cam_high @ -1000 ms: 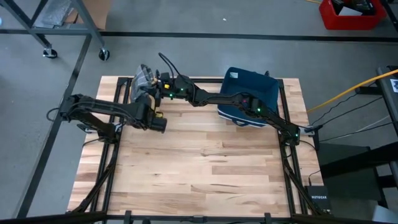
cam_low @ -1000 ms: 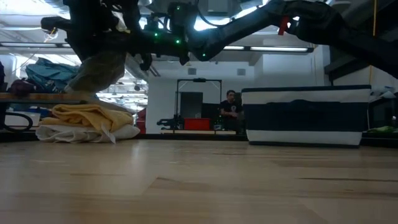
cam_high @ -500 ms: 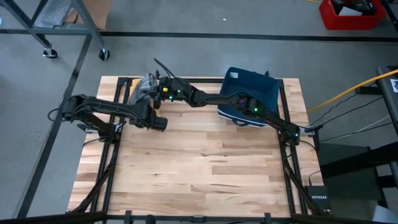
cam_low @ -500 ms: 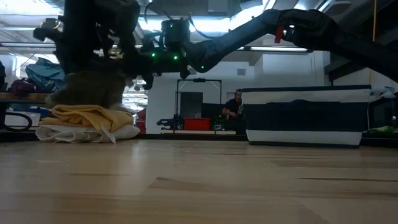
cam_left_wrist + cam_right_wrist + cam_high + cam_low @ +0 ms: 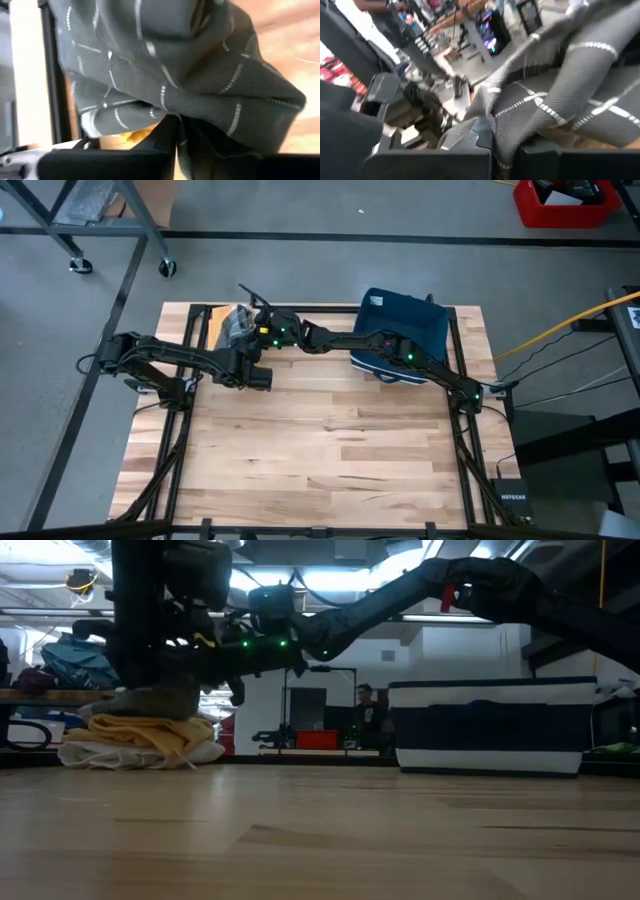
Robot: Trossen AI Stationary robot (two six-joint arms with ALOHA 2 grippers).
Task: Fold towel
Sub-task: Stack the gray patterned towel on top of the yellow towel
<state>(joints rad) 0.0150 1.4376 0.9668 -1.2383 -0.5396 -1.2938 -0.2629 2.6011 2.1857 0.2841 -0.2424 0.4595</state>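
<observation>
A grey towel (image 5: 232, 326) with white dashed stripes lies bunched on a stack of folded towels at the table's far left. In the low view its underside (image 5: 150, 703) rests on a yellow towel (image 5: 148, 730), which lies on a white one (image 5: 110, 753). My left gripper (image 5: 240, 346) stands at the towel's near side, slanting down, shut on it. My right gripper (image 5: 252, 323) reaches in from the right, nearly level, and is also shut on it. My left gripper pinches a fold of the grey towel (image 5: 176, 124) between its two fingers, slanting down from the near side. The cloth bulges slack beyond the fingers and lies on the stack. My right gripper pinches a bunched edge of the grey towel (image 5: 506, 131) between its two fingers, coming nearly level from the table's right. How many layers cannot be told. The cloth spreads slack ahead of it onto the stack.
A dark blue bin (image 5: 405, 330) stands at the table's far right, under the right arm; it shows in the low view as a white and navy striped box (image 5: 490, 725). A person (image 5: 366, 708) sits in the room beyond. The wooden table top (image 5: 330, 450) is bare toward the near edge.
Both grippers have gone down with the grey towel. The towel, which hung bunched above the stack, now rests on the yellow towel. My right gripper has tipped toward level.
</observation>
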